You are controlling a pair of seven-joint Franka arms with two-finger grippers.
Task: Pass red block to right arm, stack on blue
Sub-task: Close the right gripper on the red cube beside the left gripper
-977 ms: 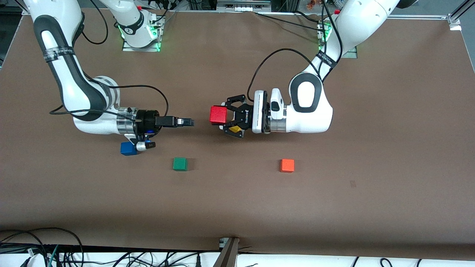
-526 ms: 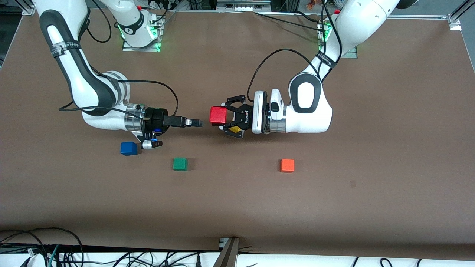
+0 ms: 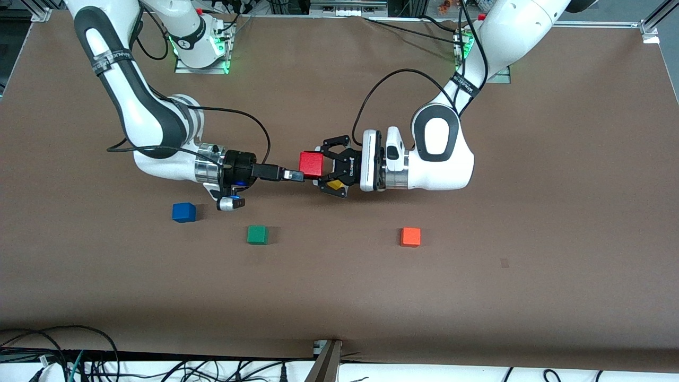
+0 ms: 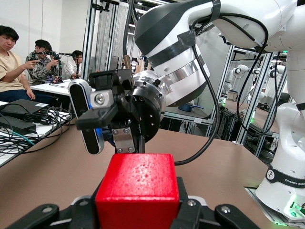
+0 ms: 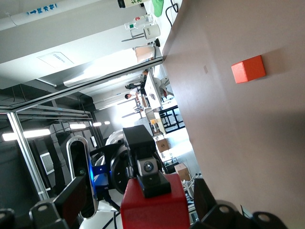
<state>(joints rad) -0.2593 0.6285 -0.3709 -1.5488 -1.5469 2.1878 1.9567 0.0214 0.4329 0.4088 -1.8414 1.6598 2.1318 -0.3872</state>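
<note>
The task is at the hand-over, and the pictures show it only partly done. The left gripper [image 3: 318, 172] pinches the red block [image 3: 311, 164] in its black claw and holds it in the air over the middle of the table [image 3: 339, 297], with the block sticking out toward the right arm's end. The right gripper [image 3: 295, 175] is level with it and its slim fingers reach right up to the block. In the right wrist view one finger [image 5: 148, 172] lies across the top face of the red block [image 5: 155, 205], and in the left wrist view the right gripper [image 4: 125, 143] sits directly above the red block [image 4: 138, 190]. Whether the right gripper's fingers are spread around the block or already pressed on it cannot be told.

So the pick-up of the red block looks finished, and the pass is at the point of contact. What seems left is for the right gripper to take a firm hold, for the left gripper to let go, and then for the block to be carried and set down.

The blue block [image 3: 184, 212] sits bare on the table toward the right arm's end, nearer to the front camera than the right gripper's spot, with nothing on it. A green block [image 3: 257, 234] and an orange block [image 3: 410, 236] lie apart from it, a little nearer the camera still
</note>
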